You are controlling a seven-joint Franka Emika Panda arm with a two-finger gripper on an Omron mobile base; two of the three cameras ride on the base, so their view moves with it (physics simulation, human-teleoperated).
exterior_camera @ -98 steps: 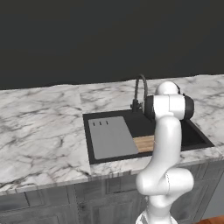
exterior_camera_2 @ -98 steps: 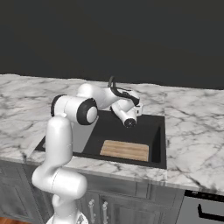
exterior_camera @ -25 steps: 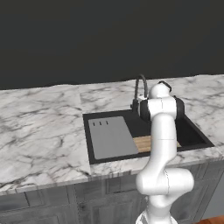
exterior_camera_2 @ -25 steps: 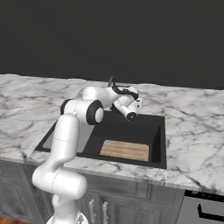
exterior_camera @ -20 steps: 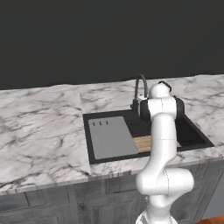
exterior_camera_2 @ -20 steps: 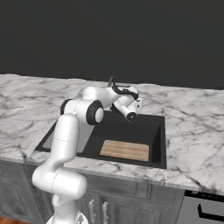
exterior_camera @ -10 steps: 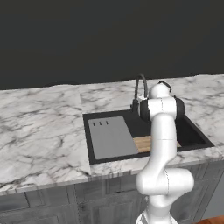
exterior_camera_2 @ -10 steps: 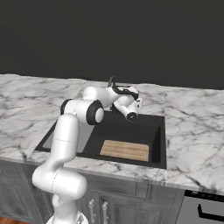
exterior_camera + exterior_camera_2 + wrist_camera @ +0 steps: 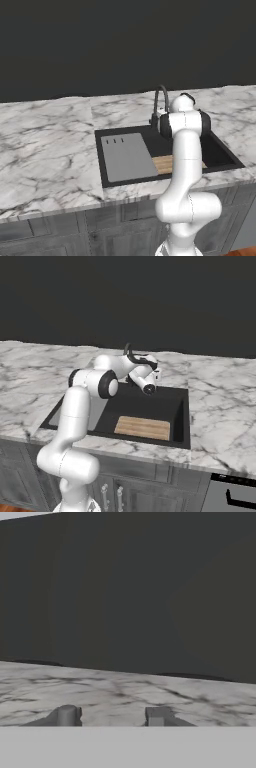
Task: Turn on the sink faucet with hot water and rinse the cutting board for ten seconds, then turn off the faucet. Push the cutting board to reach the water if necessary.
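Hand view puts the pincer (image 9: 112, 716) low in frame, its two dark fingertips (image 9: 67, 715) standing apart with bare marble countertop (image 9: 125, 694) showing between them, so it is released and grasping nothing. Beyond the tips the marble runs to a dark wall (image 9: 125, 597).

Right base view shows the pincer (image 9: 156, 374) at the end of the white arm (image 9: 90, 386), over the back rim of the sink (image 9: 182, 406), right next to the faucet (image 9: 129, 352), whose dark arched spout rises just beside the wrist; contact cannot be judged. Below and nearer the base than the pincer, the cutting board (image 9: 143, 427) lies flat on the sink floor against the front wall. Left base view places a plain grey panel (image 9: 127, 156) with three small slots beside the board (image 9: 162, 163), farther from the pincer.
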